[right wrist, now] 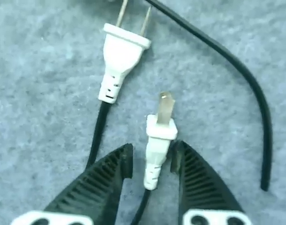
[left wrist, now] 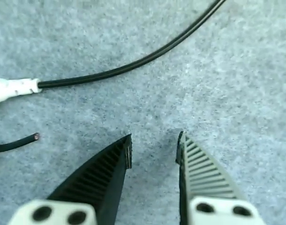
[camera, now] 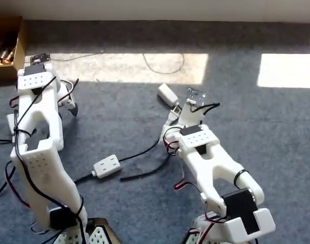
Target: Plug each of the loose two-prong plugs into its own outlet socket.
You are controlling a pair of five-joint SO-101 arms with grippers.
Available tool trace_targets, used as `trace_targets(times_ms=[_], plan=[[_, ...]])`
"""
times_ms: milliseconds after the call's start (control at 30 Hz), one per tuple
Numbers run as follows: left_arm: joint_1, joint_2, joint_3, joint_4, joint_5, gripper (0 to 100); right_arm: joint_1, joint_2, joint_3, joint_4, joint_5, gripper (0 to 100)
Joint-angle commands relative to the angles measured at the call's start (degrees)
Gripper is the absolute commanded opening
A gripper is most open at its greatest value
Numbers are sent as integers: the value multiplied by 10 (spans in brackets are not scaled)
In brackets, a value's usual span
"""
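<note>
Checking the right gripper (right wrist: pixel 153 152) first: it's partly open and straddles the near plug (right wrist: pixel 158 145). One finger (right wrist: pixel 190 173) sits right at the plug's flange. On the other side we see a sliver of carpet (right wrist: pixel 40 117) between finger and plug, so we can't call it clamped. The plug is rolled onto its edge, with its blade pointing straight ahead, away from the gripper. Its lead (right wrist: pixel 141 208) runs back under the fingers.

The far plug (right wrist: pixel 120 56) lies flat ahead of the fingertips, offset toward the finger with the gap. Both prongs show and point away from the gripper. It's near the near plug, not touching it. A loose black cable (right wrist: pixel 248 84) arcs past ahead on the opposite side and stops in a cut end just outside the touching finger.

In the high view, the outlet strip (camera: pixel 106 165) lies well to the left of the right gripper, between the two arms. A white block (camera: pixel 167 94) sits just beyond that gripper's tip.

The left gripper (left wrist: pixel 155 138) is open about the same amount, with nothing between the fingers — just carpet under it. Ahead of it a black cord (left wrist: pixel 133 68) runs across into a white strain relief (left wrist: pixel 14 87). A cut cable end (left wrist: pixel 28 139) lies just off one fingertip.
</note>
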Motion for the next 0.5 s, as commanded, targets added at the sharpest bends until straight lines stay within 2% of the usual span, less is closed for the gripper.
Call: trace_targets(times_ms=[0, 300, 467], plan=[[-2, -5, -5, -6, 4, 179, -5, 7, 5, 15, -4, 8], [-2, -5, -5, -5, 4, 179, -8, 8, 7, 15, -4, 23], [-2, -5, -5, -5, 4, 179, -52, 7, 9, 27, -1, 23]])
